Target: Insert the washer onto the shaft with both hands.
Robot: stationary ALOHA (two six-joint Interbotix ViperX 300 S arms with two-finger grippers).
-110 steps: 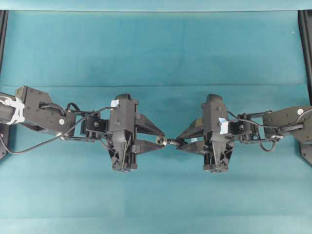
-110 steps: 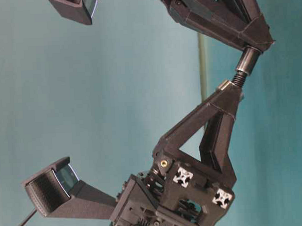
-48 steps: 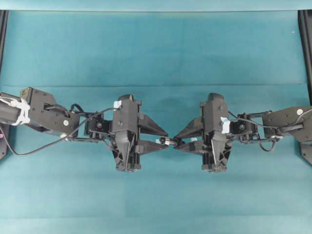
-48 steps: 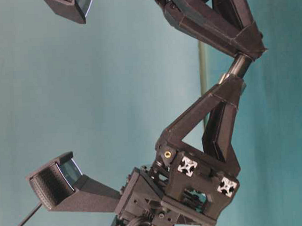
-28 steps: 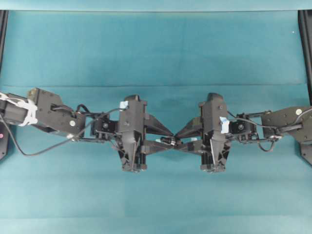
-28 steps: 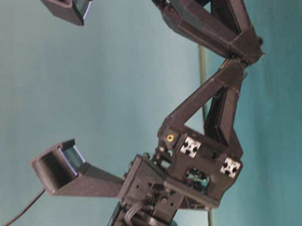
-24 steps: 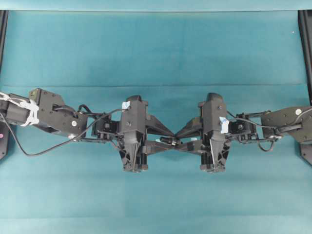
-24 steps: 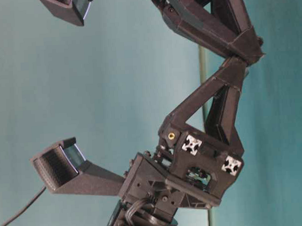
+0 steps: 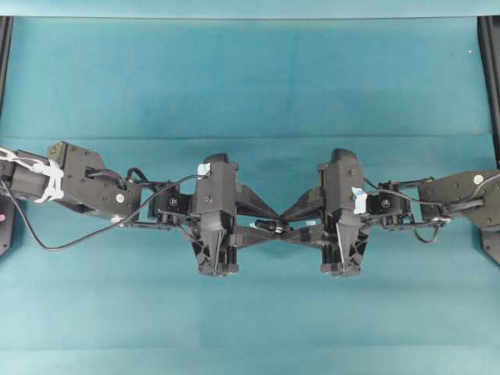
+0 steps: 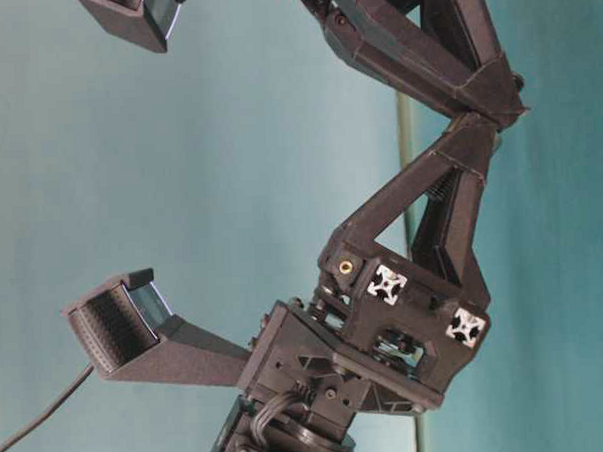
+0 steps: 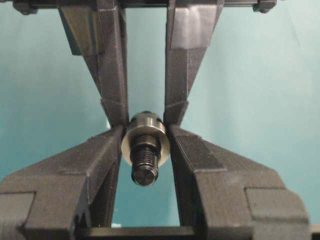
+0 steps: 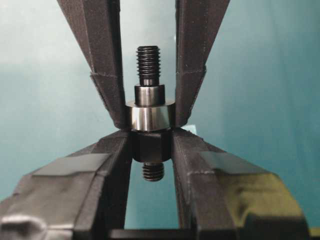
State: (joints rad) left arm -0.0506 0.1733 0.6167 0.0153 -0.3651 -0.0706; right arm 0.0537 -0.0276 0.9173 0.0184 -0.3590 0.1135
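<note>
- My two black claws with pointed triangular fingers meet tip to tip above the middle of the teal cloth-covered table [image 9: 258, 70], each arm reaching in from its own side.
- My left claw [image 11: 145, 126] is clamped on the small thick grey metal washer [image 11: 145, 140]; its two fingers press the ring's rim from either side.
- My right claw [image 12: 148, 145] is pressed together on the short dark grey stepped metal shaft [image 12: 148, 95], gripping its thick dark body just behind the washer.
- The washer is on the shaft: in the right wrist view the bright ring [image 12: 149, 117] sits around the stepped cylinder, right against my right fingertips, with the threaded thinner end sticking out beyond it.
- In the left wrist view the same threaded end pokes through the washer's hole towards the camera.
- From overhead the parts are only a small dark spot [image 9: 271, 226] between the crossed fingertips of the left claw [image 9: 262, 225] and the right claw [image 9: 287, 226].
- In the table-level view the fingertips [image 10: 475, 133] touch, and I cannot make out washer or shaft there.
</note>
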